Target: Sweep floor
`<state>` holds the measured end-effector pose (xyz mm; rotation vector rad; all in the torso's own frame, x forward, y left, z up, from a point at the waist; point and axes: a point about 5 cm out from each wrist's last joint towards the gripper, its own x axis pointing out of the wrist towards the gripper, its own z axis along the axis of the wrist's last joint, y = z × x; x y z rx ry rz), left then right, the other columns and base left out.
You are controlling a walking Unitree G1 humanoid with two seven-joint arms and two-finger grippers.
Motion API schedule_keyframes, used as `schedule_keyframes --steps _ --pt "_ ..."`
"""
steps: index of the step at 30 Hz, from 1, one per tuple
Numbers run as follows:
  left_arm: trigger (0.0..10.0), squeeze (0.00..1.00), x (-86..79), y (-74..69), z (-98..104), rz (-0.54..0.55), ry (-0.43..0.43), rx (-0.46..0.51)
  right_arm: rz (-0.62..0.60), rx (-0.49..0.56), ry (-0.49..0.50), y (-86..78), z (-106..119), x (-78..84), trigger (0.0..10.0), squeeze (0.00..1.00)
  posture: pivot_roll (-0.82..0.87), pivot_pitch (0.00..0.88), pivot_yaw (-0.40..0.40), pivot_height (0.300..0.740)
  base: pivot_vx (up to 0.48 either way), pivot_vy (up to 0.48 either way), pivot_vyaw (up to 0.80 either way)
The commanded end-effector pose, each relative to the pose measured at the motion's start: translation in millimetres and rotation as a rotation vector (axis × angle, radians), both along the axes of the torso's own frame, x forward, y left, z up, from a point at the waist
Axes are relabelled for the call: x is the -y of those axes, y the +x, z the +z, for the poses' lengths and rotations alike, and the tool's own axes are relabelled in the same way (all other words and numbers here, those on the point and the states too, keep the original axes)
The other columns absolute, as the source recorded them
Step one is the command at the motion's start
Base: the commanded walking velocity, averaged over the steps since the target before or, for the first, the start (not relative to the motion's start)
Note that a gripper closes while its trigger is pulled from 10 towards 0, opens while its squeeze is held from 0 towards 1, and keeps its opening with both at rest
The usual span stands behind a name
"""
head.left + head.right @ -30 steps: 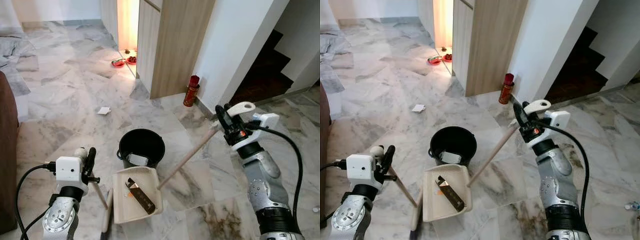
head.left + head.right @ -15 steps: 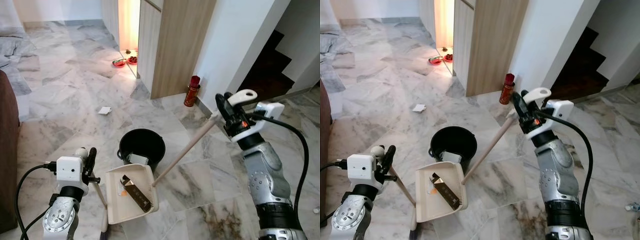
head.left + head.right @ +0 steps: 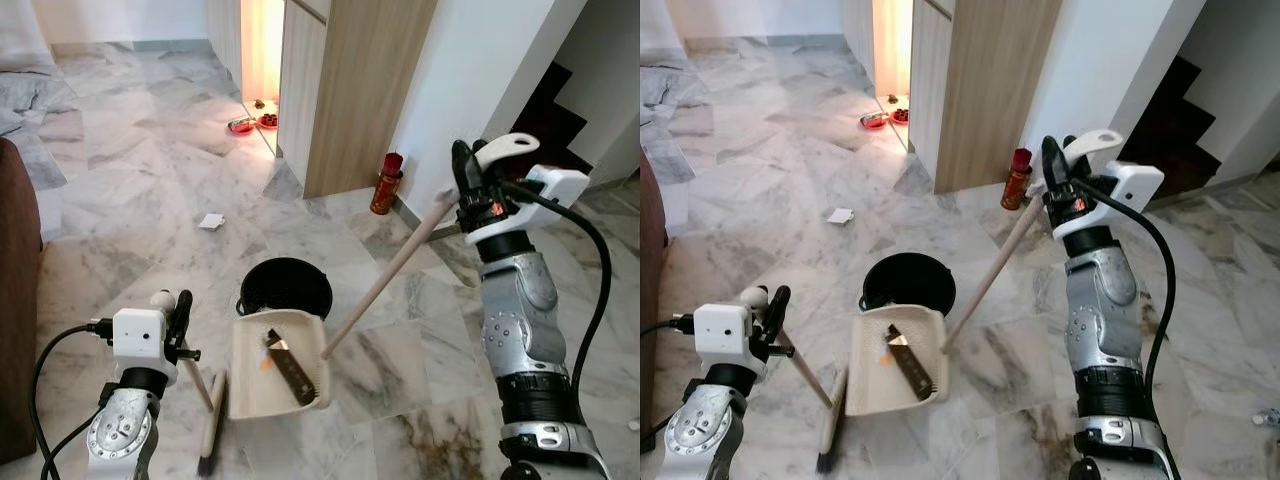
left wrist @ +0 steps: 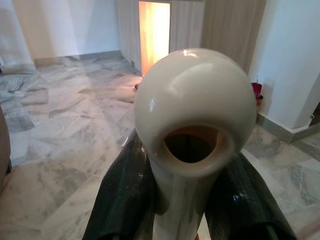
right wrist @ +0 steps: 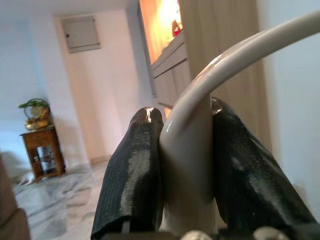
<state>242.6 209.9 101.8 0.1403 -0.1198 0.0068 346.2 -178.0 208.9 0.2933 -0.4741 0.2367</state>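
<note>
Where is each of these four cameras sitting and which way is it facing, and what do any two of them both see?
Left eye view: on the head, looking forward and down at the dustpan tipped against the black bucket; both arms show.
Right eye view: beside it, same scene, slightly shifted.
Left wrist view: looks along the left gripper, shut on the broom handle, marble floor beyond.
Right wrist view: looks along the right gripper, shut on the dustpan handle, toward a side table.
Shared: both eye views and the left wrist view show the red can.
</note>
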Motion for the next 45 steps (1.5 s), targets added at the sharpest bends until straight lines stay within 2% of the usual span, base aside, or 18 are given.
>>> schedule_keyframes --steps 1,6,17,36,45 --pt "10.0 0.0 6.6 2.0 5 -0.021 0.02 0.035 -0.054 0.101 0.004 2.5 21 -2.5 10.0 0.0 0.16 0.0 -0.153 0.74 0.0 0.0 0.0" --pt "10.0 0.0 7.9 1.3 5 -0.021 0.019 0.04 -0.055 0.121 0.049 6.2 25 -14.4 10.0 0.0 0.17 0.0 -0.158 0.74 0.0 0.0 0.0" --pt "10.0 0.0 10.2 2.5 7 -0.013 0.016 0.054 -0.091 0.164 0.039 12.7 33 -25.4 10.0 0.0 0.16 0.005 -0.164 0.74 0.0 0.0 0.0" --pt "10.0 0.0 7.5 -0.2 6 0.009 0.003 0.059 -0.088 0.181 0.043 16.6 35 -27.4 10.0 0.0 0.16 0.011 -0.17 0.74 0.0 0.0 0.0" --pt "10.0 0.0 0.9 -2.2 9 0.044 0.022 0.075 -0.108 0.19 0.046 15.0 35 -22.3 10.0 0.0 0.17 0.009 -0.172 0.74 0.241 0.0 0.0"
